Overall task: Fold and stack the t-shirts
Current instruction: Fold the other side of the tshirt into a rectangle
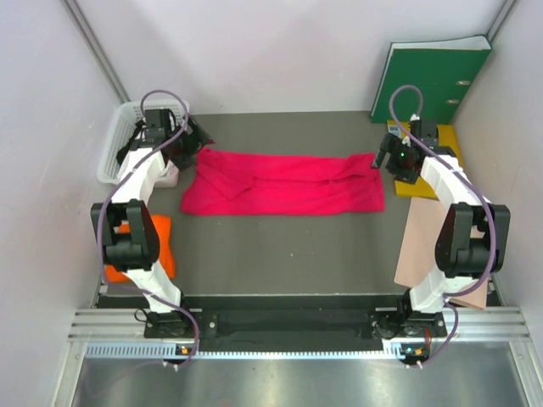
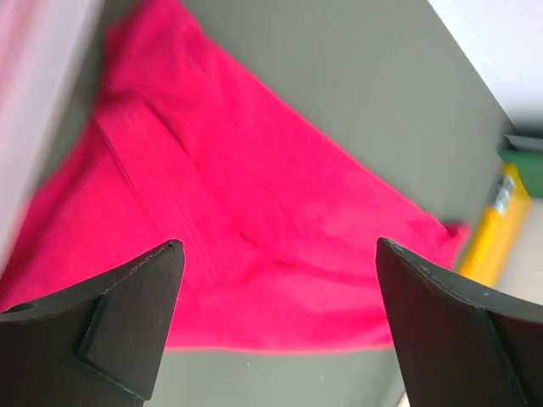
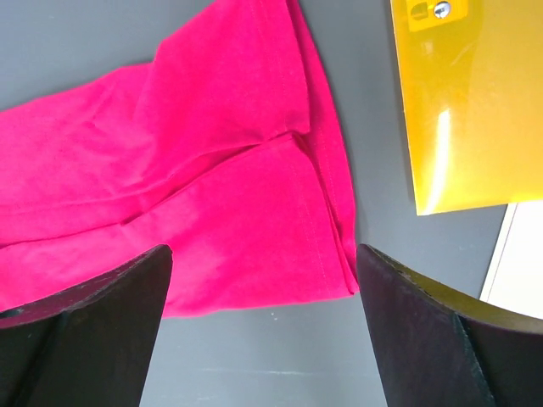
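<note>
A large magenta-red t-shirt point(image 1: 280, 182) lies on the grey table, folded into a long band running left to right. My left gripper point(image 1: 188, 144) hovers over its left end, open and empty; in the left wrist view point(image 2: 278, 246) the shirt point(image 2: 254, 203) fills the space between the fingers. My right gripper point(image 1: 387, 161) hovers over its right end, open and empty point(image 3: 263, 250), with the shirt's right edge point(image 3: 221, 186) below it. An orange folded t-shirt point(image 1: 161, 246) lies at the near left, partly hidden by the left arm. A whitish-pink garment point(image 1: 167, 175) and a black one point(image 1: 200, 134) show by the left gripper.
A white basket point(image 1: 117, 144) stands at the far left. A green folder point(image 1: 433, 80) leans on the back wall at the right. A yellow folder point(image 1: 433, 170) point(image 3: 475, 102) lies beside the right gripper. A tan paper sheet point(image 1: 422, 246) lies along the right edge.
</note>
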